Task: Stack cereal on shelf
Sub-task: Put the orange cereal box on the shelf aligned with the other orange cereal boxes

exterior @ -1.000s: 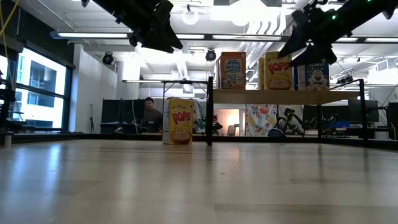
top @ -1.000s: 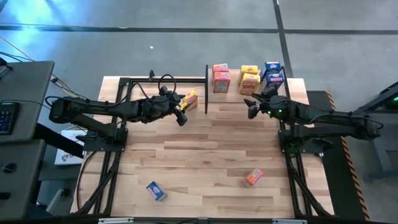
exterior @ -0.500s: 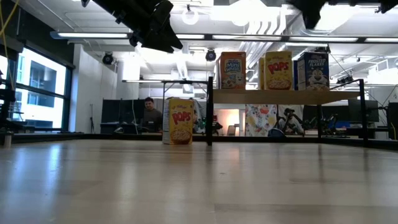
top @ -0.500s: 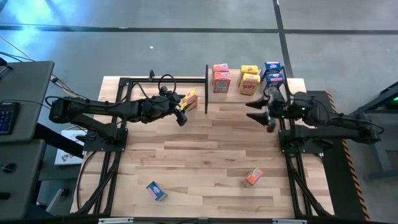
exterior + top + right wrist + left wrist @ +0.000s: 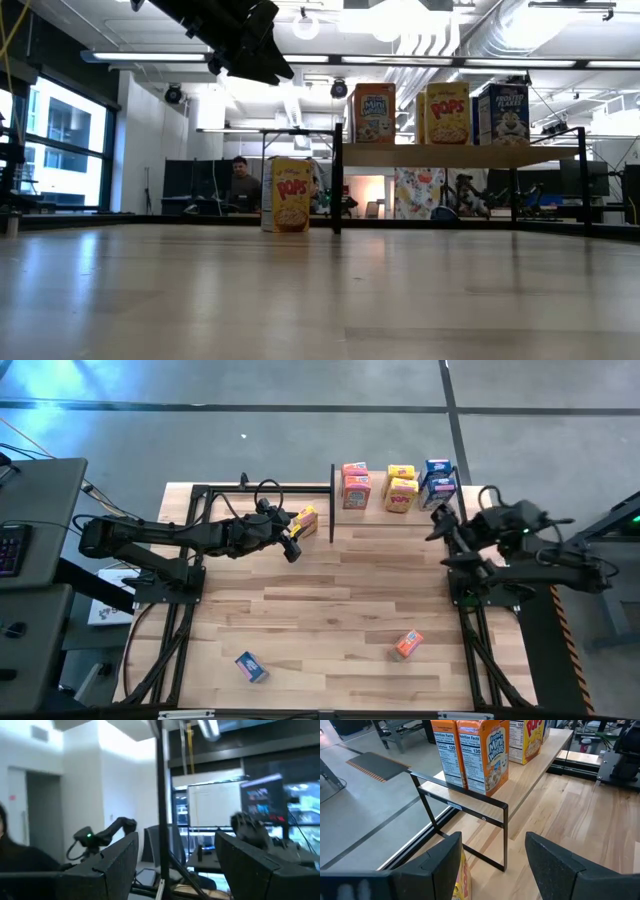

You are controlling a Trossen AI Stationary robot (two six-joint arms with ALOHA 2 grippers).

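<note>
Right gripper (image 5: 437, 520), fingers apart & empty, had pulled back from the small light-wood shelf (image 5: 372, 510) w/ six boxes, so that placement looked done. Left gripper (image 5: 290, 540), fingers apart, hovered over yellow cereal box (image 5: 305, 521) standing on tabletop (image 5: 330, 610), prob. next.

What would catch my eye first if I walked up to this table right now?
Probably the row of bright cereal boxes lined up on the little shelf at the table's far edge. Next, a lone yellow box standing on the table beside the shelf, with the left gripper hovering above it. Two more boxes, one orange and one blue, lie near the front.
</note>
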